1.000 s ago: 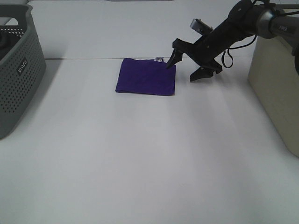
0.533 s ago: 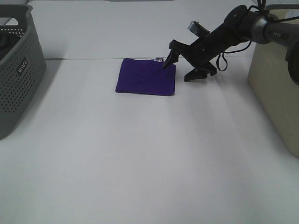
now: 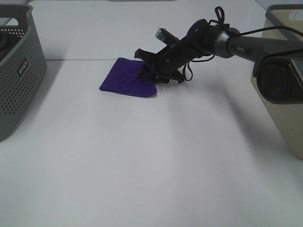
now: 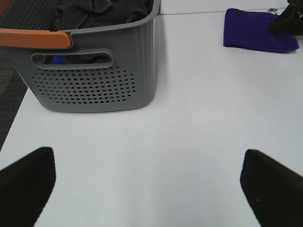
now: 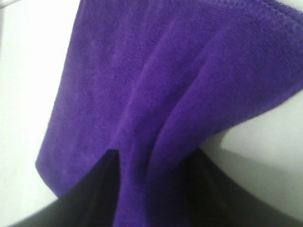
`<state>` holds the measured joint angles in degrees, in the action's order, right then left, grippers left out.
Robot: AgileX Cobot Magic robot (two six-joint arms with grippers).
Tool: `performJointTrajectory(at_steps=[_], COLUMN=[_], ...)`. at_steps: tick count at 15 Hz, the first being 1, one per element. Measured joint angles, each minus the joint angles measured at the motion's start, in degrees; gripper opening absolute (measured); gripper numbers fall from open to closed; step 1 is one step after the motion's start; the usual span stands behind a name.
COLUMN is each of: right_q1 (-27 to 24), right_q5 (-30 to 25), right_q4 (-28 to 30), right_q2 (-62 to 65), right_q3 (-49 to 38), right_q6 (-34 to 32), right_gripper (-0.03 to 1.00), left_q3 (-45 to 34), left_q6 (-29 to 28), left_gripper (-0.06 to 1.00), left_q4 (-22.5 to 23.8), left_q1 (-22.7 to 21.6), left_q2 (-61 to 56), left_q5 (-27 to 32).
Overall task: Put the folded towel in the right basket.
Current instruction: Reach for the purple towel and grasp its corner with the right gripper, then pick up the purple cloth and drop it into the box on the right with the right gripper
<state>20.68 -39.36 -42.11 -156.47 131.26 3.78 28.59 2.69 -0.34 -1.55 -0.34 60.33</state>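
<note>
One towel (image 3: pixel 124 81), edge clamped in the right gripper (image 3: pixel 149 75).
One grey basket (image 3: pixel 19 80), one beige basket (image 3: pixel 289 127) far off either side; wide table (image 3: pixel 142 156) between.

The towel (image 3: pixel 124 81) is a deep purple cloth, folded into a flat pad. It lies toward the far side of the white table (image 3: pixel 142 156), a little left of the middle. Its right edge is bunched and raised off the surface, pinched in the right gripper (image 3: pixel 148 75), with soft creases fanning out from there. The rest lies on the table. The basket (image 3: pixel 288 124) stands upright at the table's right edge, well apart from the towel. It is cream-walled with a grey rim and only partly in view.
</note>
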Motion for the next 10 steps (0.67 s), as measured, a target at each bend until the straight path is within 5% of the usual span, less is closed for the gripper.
performJointTrajectory(at_steps=[2, 7, 10], right_q1=[1.4, 1.4, 1.4], right_q5=[2.5, 2.2, -4.6], right_q4=[0.8, 0.7, 4.0], right_q2=[-0.8, -0.5, 3.0], right_q3=[0.0, 0.0, -1.1], right_q6=[-0.6, -1.0, 0.0], right_gripper=[0.06, 0.06, 0.06], left_q3=[0.0, 0.0, 0.0], left_q6=[0.0, 0.0, 0.0], left_gripper=[0.99, 0.99, 0.99], left_q4=[0.0, 0.0, 0.0], left_q1=[0.0, 0.0, 0.0], left_q2=[0.0, 0.0, 0.0], left_q5=[0.0, 0.0, 0.0])
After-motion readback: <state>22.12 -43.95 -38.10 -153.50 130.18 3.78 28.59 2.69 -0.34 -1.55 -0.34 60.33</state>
